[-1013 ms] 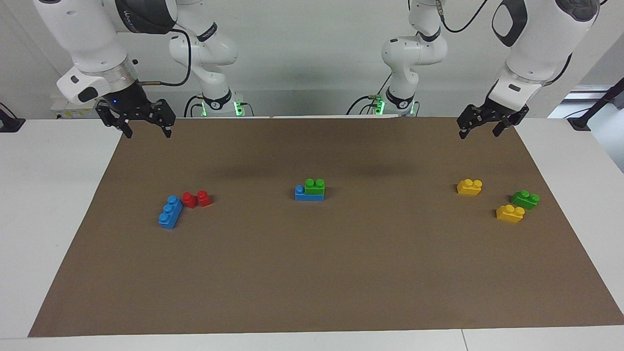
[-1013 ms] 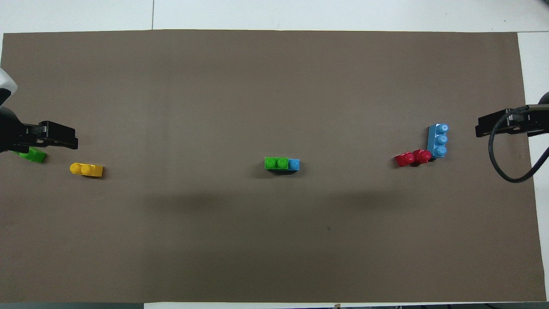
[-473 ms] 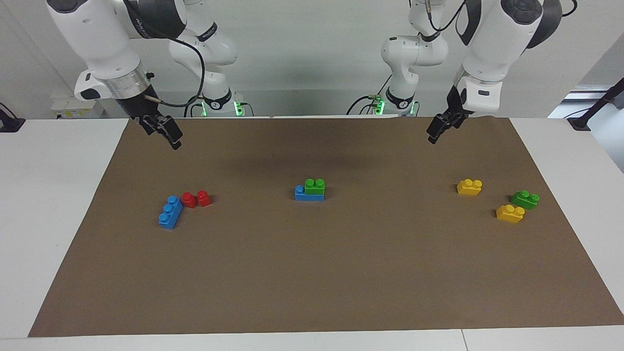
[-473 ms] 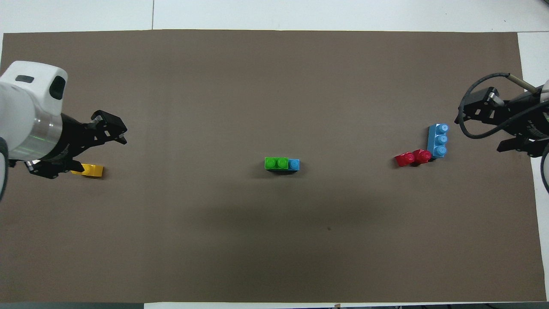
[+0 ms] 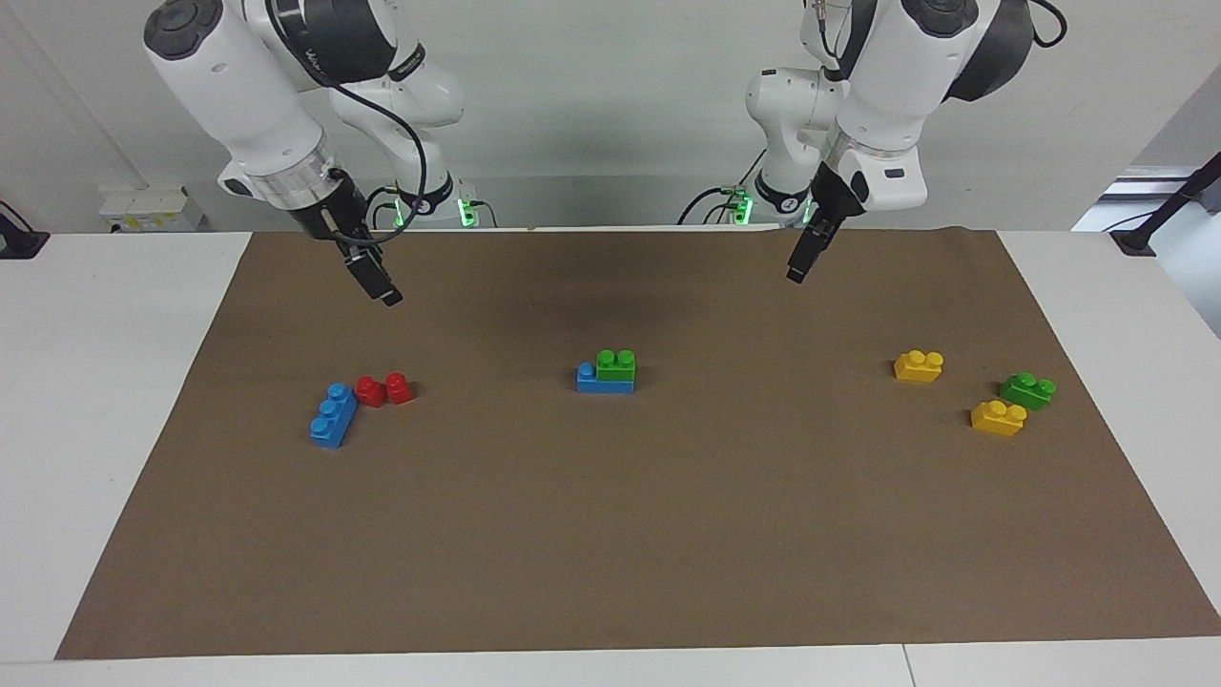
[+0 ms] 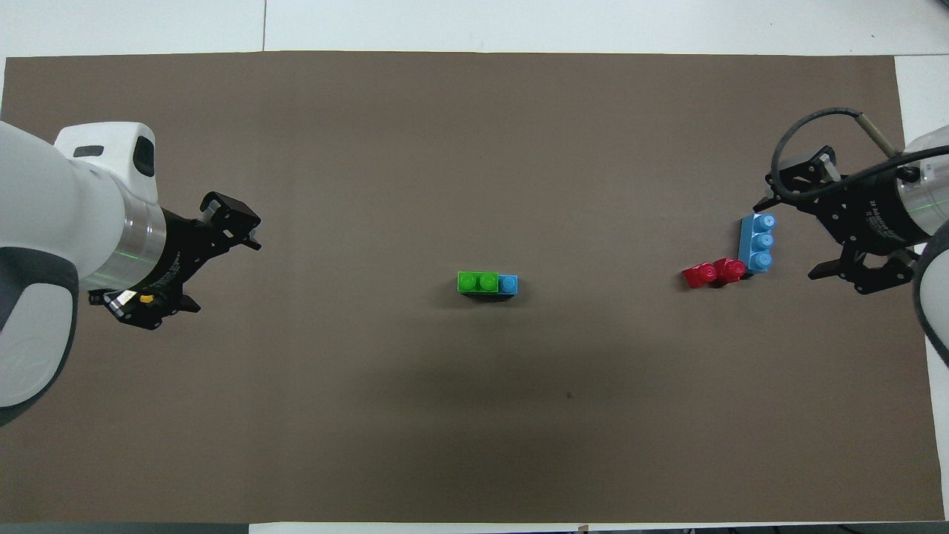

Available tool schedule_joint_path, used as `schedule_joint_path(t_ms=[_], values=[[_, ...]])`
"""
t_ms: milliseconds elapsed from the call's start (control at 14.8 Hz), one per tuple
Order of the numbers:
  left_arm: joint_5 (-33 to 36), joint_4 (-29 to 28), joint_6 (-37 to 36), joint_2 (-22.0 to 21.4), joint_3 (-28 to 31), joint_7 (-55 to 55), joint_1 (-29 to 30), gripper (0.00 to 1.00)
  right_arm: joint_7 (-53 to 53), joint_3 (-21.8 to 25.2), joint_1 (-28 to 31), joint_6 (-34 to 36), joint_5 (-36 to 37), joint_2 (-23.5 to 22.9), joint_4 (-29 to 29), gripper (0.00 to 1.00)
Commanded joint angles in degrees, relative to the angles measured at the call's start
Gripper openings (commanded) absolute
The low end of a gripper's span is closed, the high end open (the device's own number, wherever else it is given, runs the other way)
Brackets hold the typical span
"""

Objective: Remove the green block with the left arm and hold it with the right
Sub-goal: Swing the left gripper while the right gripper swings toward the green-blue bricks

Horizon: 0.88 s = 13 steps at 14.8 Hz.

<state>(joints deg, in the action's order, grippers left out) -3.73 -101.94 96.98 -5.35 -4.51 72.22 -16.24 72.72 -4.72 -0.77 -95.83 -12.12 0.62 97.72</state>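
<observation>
Green block [image 5: 616, 364] atop blue brick [image 5: 603, 381]

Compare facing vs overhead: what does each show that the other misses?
Facing only: the loose green brick and both yellow bricks whole, at the left arm's end of the table. Overhead only: fingers spread open on the left end effector and right end effector. Both: green block on the blue brick in the middle, red bricks beside a second blue brick.

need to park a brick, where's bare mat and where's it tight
Bare: the mat farther from the robots than every brick, and the gaps between the green block and each end cluster. Tight: the yellow bricks and the red bricks.
</observation>
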Motion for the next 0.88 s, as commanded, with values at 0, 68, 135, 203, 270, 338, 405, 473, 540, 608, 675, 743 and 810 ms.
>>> schedule_joint_path(t_ms=[0, 68, 135, 203, 270, 338, 405, 473, 540, 608, 675, 743, 810], values=[[-0.84, -5.45, 4.17, -3.52, 0.81, 7.22, -4.05, 1.0, 7.32, -0.03, -1.94, -3.57, -2.12, -0.35, 3.08, 1.0], [-0.84, -6.68, 5.66, -3.96, 0.73, 10.37, -5.11, 1.0, 11.44, -0.12, -2.39, -4.1, -2.21, -0.97, 3.09, 1.0], [-0.93, -7.74, 7.25, -4.4, 0.73, 14.06, -6.16, 1.0, 15.31, -0.12, -3.79, -5.24, -2.21, -1.76, 3.18, 1.0], [-0.93, -8.62, 9.0, -4.49, 0.81, 18.53, -7.22, 1.0, 17.7, -0.03, -4.93, -6.12, -2.3, -2.2, 3.7, 1.0], [-0.93, -8.98, 9.89, -4.49, 0.73, 21.88, -8.1, 1.0, 19.2, -0.03, -5.9, -6.65, -2.39, -2.29, 4.92, 1.0], [-0.93, -9.42, 10.25, -4.41, 0.73, 24.26, -8.89, 1.0, 20.78, -0.03, -6.35, -8.31, -2.47, -2.38, 6.24, 1.0], [-0.93, -9.51, 10.34, -4.15, 0.81, 26.38, -9.77, 1.0, 21.58, -0.12, -6.44, -10.24, -3.0, -2.38, 7.82, 1.0], [-0.93, -10.03, 11.12, -3.88, 0.81, 28.92, -10.73, 1.0, 21.41, -0.12, -6.61, -11.65, -4.22, -2.38, 9.23, 1.0], [-0.93, -11.17, 13.04, -3.71, 0.81, 31.99, -11.96, 1.0, 20.89, -0.12, -6.96, -13.14, -5.28, -2.38, 10.29, 1.0], [-0.93, -12.22, 14.89, -3.53, 0.81, 34.81, -13.02, 1.0, 19.93, -0.12, -7.49, -14.55, -6.33, -2.64, 11.34, 1.0], [-0.93, -12.58, 15.95, -2.74, 0.81, 37.62, -13.72, 1.0, 18.44, -0.12, -8.1, -16.3, -7.47, -2.82, 12.22, 1.0], [-0.93, -12.5, 16.66, -1.0, 0.81, 40.08, -14.69, 1.0, 17.81, -0.12, -8.72, -18.5, -8.88, -3.08, 13.1, 1.0], [-0.93, -12.15, 17.45, 0.59, 0.81, 42.28, -16.0, 1.0, 17.81, -0.12, -9.51, -20.7, -9.85, -3.34, 13.98, 1.0]])
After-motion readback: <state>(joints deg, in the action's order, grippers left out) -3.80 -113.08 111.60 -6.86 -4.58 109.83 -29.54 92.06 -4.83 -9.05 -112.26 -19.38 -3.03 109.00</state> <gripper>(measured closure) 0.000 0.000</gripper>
